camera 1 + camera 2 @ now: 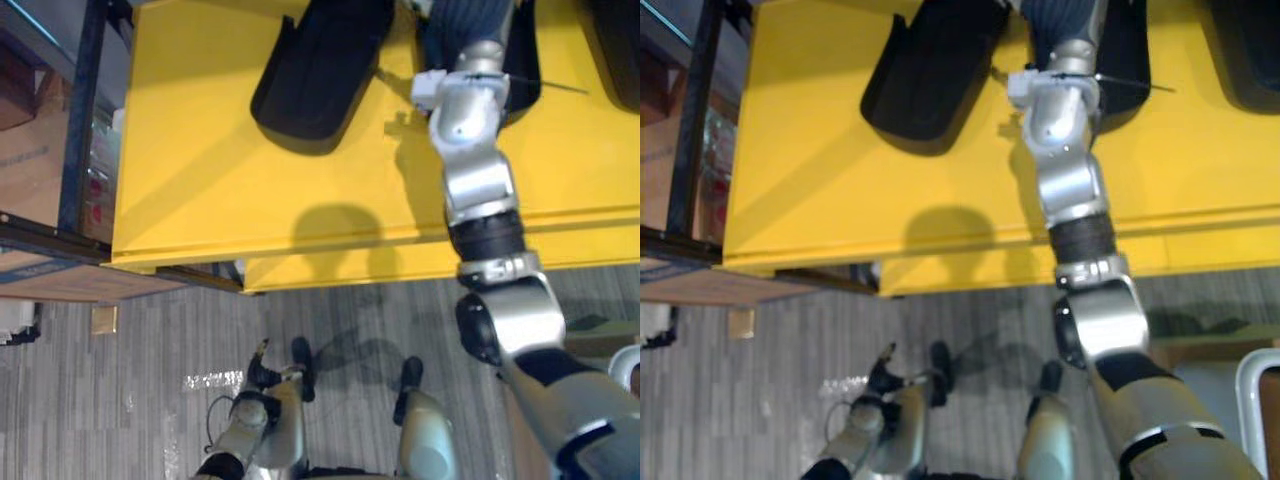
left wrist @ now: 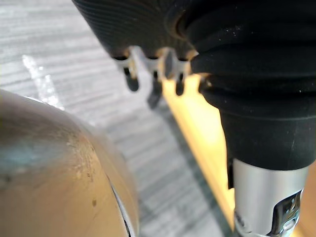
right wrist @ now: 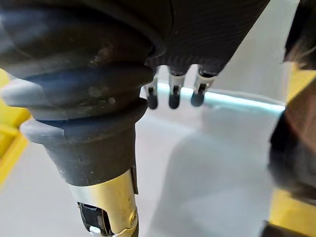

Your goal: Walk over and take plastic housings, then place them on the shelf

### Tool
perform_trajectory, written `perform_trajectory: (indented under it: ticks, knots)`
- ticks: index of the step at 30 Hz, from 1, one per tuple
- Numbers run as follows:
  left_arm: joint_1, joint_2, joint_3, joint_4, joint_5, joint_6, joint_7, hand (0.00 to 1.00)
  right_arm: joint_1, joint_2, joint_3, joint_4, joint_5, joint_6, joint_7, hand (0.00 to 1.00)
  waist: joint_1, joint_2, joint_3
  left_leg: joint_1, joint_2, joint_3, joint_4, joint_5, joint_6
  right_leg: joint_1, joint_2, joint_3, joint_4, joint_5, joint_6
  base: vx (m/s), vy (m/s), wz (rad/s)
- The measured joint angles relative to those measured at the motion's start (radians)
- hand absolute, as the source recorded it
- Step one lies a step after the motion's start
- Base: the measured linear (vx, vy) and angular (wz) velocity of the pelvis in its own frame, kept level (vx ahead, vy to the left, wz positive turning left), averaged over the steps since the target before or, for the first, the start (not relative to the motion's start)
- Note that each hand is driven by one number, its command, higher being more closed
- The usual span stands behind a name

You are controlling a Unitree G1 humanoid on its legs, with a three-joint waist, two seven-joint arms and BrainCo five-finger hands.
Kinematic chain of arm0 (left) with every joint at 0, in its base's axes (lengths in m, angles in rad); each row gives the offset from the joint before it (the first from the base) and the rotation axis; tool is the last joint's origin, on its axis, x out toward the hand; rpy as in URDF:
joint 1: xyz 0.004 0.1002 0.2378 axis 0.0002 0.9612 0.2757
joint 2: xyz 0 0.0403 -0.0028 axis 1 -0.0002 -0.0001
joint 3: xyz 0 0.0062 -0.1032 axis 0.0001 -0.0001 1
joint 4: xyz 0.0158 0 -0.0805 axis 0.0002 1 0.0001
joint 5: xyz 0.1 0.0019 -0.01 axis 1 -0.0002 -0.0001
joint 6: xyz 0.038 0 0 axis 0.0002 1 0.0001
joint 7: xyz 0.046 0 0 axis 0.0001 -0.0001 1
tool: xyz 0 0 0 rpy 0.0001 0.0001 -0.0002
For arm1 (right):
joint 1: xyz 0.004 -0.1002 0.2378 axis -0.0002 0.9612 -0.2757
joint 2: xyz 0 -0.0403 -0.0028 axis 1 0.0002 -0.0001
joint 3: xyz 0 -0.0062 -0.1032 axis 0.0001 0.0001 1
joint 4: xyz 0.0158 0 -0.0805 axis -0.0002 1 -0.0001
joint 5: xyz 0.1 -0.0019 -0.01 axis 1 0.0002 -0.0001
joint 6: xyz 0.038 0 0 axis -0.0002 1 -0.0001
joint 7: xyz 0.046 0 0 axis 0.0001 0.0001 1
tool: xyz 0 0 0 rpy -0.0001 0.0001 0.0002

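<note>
1. My right arm reaches out across the yellow table (image 1: 200,150), and the right hand (image 1: 1065,25) sits at its far side, right over a black plastic housing (image 1: 522,75).
2. In the right wrist view its fingers (image 3: 174,96) hang in a loose row side by side, with nothing between them. I cannot tell whether they touch the housing.
3. A second housing (image 1: 320,70), long and dark, lies on the table just to the left of that arm, apart from the hand.
4. The edge of a third housing (image 1: 620,50) shows at the table's far right corner.
5. My left hand (image 1: 262,372) hangs low by my side above the grey floor (image 1: 120,400), near the table's front edge. Its fingers (image 2: 131,81) are relaxed and hold nothing.
6. The shelf (image 1: 80,120), a dark blue frame with cardboard boxes (image 1: 30,150) on it, stands just beside the table's left end.
</note>
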Motion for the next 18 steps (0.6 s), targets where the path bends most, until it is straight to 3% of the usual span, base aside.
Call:
perform_trajectory:
  ticks: [3,18]
  knots:
    - [0.01,-0.005,0.001,0.001,0.0,0.002,-0.005,0.0,-0.015,0.001,0.001,0.002,0.011,-0.006,0.002,0.0,0.001,0.018,-0.011,0.0,-0.005,-0.016,-0.017,0.01,-0.003,0.007,0.0,-0.015,-0.005,-0.001,-0.001,0.01,-0.007,0.14]
    - [0.009,-0.009,0.001,-0.001,0.0,-0.002,-0.006,0.0,-0.128,0.002,0.017,0.154,0.129,-0.013,0.045,0.0,0.024,0.018,-0.012,0.0,-0.009,-0.028,-0.033,0.028,-0.004,0.01,0.0,-0.029,-0.005,-0.001,-0.002,0.0,0.001,0.02]
